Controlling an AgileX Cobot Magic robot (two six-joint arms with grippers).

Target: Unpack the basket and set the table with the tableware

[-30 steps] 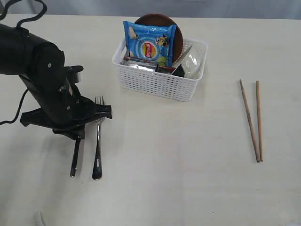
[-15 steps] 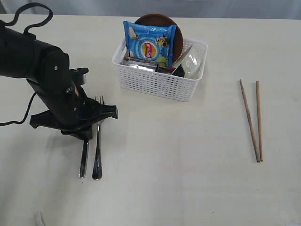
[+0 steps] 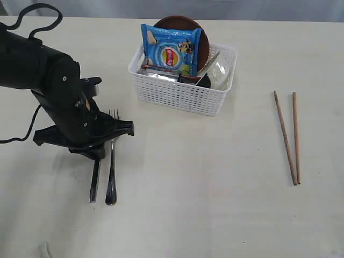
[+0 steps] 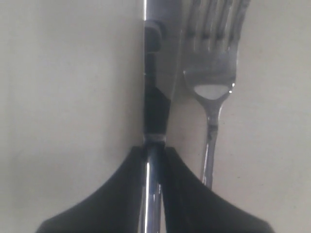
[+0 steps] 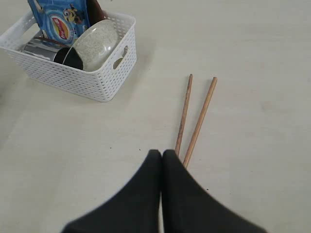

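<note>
Your left fingers pinch the knife by its handle at the left of the worktop. Its long axis runs near to far, parallel to the fork just to its right. Your right fingers are pressed together, empty, by the chopsticks.

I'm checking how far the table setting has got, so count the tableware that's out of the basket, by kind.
Knife: 1
Fork: 1
Chopsticks: 2
Total: 4
</note>
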